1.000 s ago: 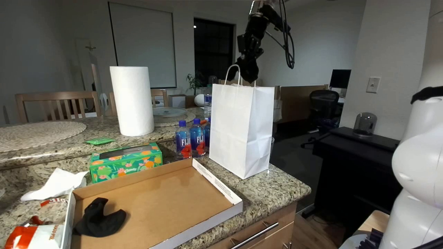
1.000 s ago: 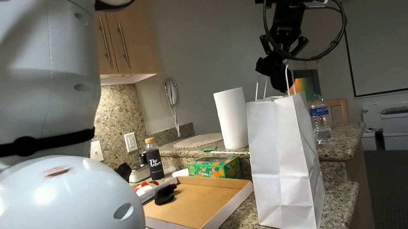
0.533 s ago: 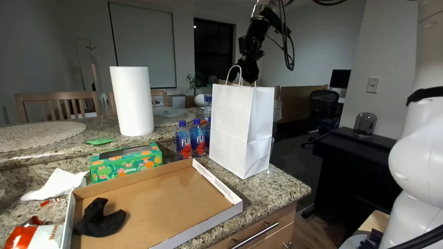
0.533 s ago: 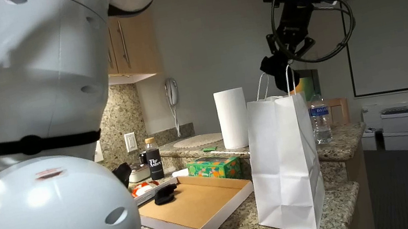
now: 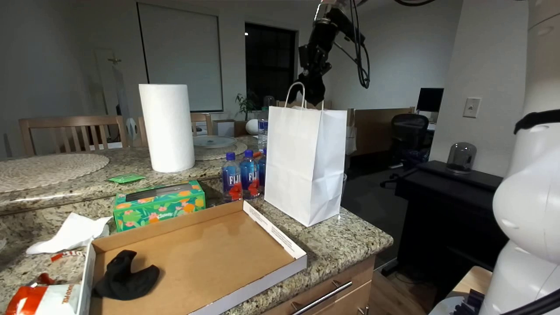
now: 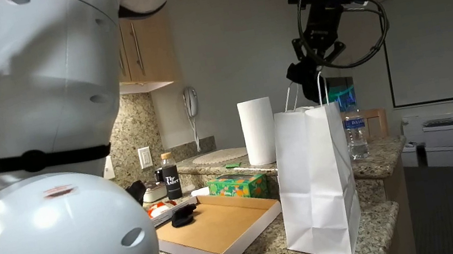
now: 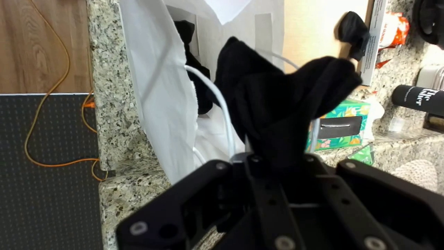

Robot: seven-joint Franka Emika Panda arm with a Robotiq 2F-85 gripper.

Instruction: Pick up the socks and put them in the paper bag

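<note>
My gripper (image 6: 317, 65) is shut on a black sock (image 7: 270, 100), which hangs floppy over the mouth of the white paper bag (image 5: 302, 162). In the wrist view a twisted handle (image 7: 222, 100) passes on each side of that sock; the fingertips are hidden behind the cloth. The sock's low end hangs close to the bag's rim; whether it dips inside I cannot tell. Black fabric (image 7: 194, 66), likely another sock, lies inside the bag. One more black sock (image 5: 127, 278) rests in the shallow cardboard tray (image 5: 210, 253), at the end away from the bag.
The bag stands upright near the counter's corner (image 5: 363, 238). Behind it are several water bottles (image 5: 250, 175). A floral tissue box (image 5: 159, 205) sits against the raised ledge, where a paper towel roll (image 5: 167, 127) stands. A red and white packet (image 5: 43, 299) lies beside the tray.
Over the last second my gripper and the held sock have shifted slightly away and back above the bag. Bag, tray and the sock in the tray have stayed put.
</note>
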